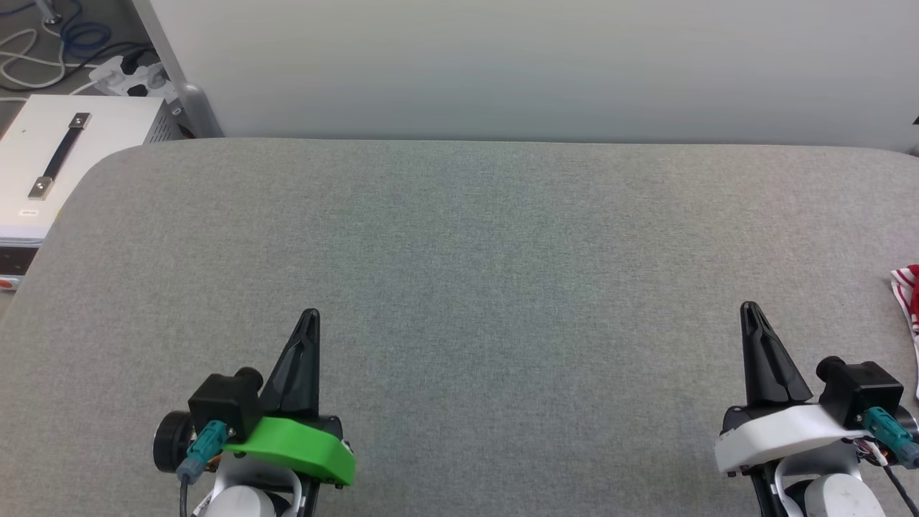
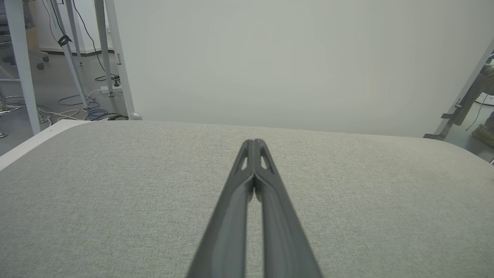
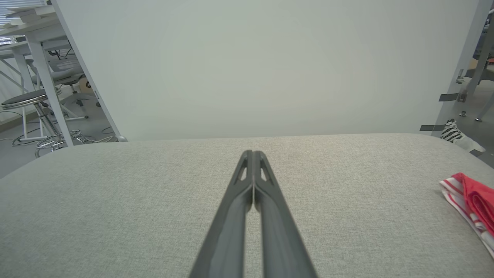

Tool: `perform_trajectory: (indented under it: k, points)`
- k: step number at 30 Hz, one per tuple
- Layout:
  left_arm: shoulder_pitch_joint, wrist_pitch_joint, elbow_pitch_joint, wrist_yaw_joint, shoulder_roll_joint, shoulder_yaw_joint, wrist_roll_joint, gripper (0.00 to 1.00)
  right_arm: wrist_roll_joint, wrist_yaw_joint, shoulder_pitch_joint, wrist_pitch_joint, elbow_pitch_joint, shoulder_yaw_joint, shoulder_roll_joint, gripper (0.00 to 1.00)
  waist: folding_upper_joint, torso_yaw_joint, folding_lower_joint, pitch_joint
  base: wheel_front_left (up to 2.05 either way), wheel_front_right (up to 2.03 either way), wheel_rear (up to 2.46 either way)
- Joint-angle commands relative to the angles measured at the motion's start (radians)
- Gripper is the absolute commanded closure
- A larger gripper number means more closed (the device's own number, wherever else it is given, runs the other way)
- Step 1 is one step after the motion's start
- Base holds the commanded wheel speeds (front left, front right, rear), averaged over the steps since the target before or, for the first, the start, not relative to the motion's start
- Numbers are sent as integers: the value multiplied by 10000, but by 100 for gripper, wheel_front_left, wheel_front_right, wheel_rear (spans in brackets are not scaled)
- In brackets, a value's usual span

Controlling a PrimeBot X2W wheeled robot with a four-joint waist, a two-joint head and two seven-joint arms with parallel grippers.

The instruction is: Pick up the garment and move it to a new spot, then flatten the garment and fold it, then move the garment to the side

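The garment (image 1: 907, 294), red with red-white striped trim, lies at the far right edge of the grey padded table (image 1: 474, 244), mostly cut off by the frame. The right wrist view shows the garment (image 3: 472, 202) as a bunched red and striped corner at its right side. My right gripper (image 1: 749, 309) is shut with nothing in it, to the left of the garment and apart from it; its tips (image 3: 252, 153) meet. At the lower left my left gripper (image 1: 310, 316) is shut and holds nothing, its tips (image 2: 253, 143) pressed together over bare table.
A pale wall panel (image 1: 531, 64) rises behind the table's far edge. A white box with a strap handle (image 1: 61, 154) and a power strip with cables (image 1: 133, 72) sit off the table's left corner. Stools and desk legs (image 3: 34, 108) stand on the floor beyond.
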Motion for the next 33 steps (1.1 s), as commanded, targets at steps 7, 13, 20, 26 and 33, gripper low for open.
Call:
perform_trajectory:
  k: [7,13,20,26,33]
  points:
    - [69,184,-137,129,-17,56,237,100,-183,-2,74,170,-127,38,7,100,0,-41,0,-26,0,0,0]
    - [87,304,-194,189,-22,91,332,100,-258,-3,95,283,-177,56,8,100,0,-74,0,-46,0,0,0]
    - [108,446,-263,261,-27,133,445,100,-348,-4,119,419,-237,77,11,100,0,-112,0,-70,0,0,0]
    - [126,566,-321,321,-32,168,541,100,-423,-4,139,533,-288,94,12,100,0,-145,0,-91,0,0,0]
    - [146,704,-387,391,-37,209,651,100,-510,-5,162,665,-346,115,14,100,0,-182,0,-114,0,0,0]
